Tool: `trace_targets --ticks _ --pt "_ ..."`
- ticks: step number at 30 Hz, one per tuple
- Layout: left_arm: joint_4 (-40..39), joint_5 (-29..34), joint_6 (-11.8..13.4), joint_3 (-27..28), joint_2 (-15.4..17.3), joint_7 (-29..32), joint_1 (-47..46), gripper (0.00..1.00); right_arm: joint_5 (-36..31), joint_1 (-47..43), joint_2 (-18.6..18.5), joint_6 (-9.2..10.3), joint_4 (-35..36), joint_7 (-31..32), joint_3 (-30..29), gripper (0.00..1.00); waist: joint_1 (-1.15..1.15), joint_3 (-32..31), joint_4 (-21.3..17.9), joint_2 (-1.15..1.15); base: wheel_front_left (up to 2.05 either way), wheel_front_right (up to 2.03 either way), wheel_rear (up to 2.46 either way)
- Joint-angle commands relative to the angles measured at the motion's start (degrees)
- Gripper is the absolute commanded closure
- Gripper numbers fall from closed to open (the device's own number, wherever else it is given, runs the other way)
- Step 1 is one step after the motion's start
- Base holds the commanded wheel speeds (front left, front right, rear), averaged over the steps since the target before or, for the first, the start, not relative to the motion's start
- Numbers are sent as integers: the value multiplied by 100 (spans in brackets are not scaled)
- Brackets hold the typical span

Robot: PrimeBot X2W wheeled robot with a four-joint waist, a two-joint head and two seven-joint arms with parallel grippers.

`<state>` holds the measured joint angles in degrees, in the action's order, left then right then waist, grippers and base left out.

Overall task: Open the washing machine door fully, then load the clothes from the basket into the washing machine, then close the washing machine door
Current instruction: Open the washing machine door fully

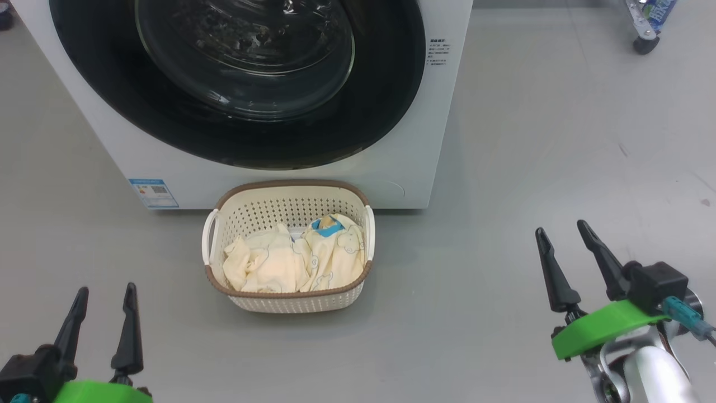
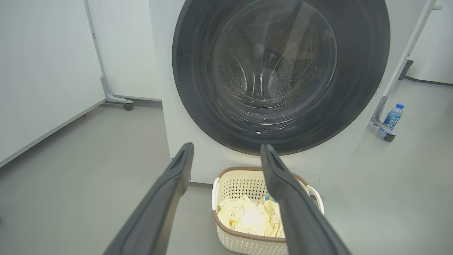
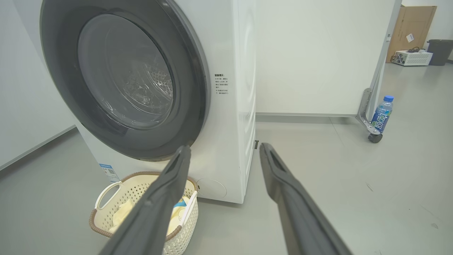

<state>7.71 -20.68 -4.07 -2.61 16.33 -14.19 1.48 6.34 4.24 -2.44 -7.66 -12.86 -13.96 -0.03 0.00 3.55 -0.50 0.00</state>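
Left gripper [image 1: 107, 288]: your fingers here stand spread and released, with nothing between them. They rise from the lower left corner of the head view.
Right gripper [image 1: 560, 226]: the fingers are likewise parted and empty. They sit at the lower right, lean slightly left and reach higher up the view than the left pair.
Left wrist view: you look head-on between the fingers at the washing machine door [image 2: 198, 88]. The right finger overlaps the basket [image 2: 247, 244].
Right wrist view: this adds the machine's white side panel and a blue-capped bottle [image 3: 381, 115] by a castor.
Basket [image 1: 291, 302]: it stands on the floor [image 1: 503, 168], just before the washing machine [image 1: 436, 145] and under the door. It is ahead of both finger pairs and well apart from them.
Clothes [image 1: 291, 263]: pale yellow, heaped inside the basket.
Door [image 1: 380, 112]: closed against the machine front.
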Motion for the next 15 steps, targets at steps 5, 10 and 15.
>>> trace_targets --ticks 5,10,15 --pt "-185 -23 -39 231 122 -81 -293 0 86 559 -43 17 315 -83 43 0 0 156 1 0 0 0 0" --pt "-164 -30 -65 225 107 -81 -352 0 199 1079 -43 17 490 -93 -24 0 0 273 5 0 0 0 0" --pt "-113 -31 -108 202 96 -81 -432 0 474 1824 -43 17 541 -97 -179 71 0 381 44 0 0 0 0"
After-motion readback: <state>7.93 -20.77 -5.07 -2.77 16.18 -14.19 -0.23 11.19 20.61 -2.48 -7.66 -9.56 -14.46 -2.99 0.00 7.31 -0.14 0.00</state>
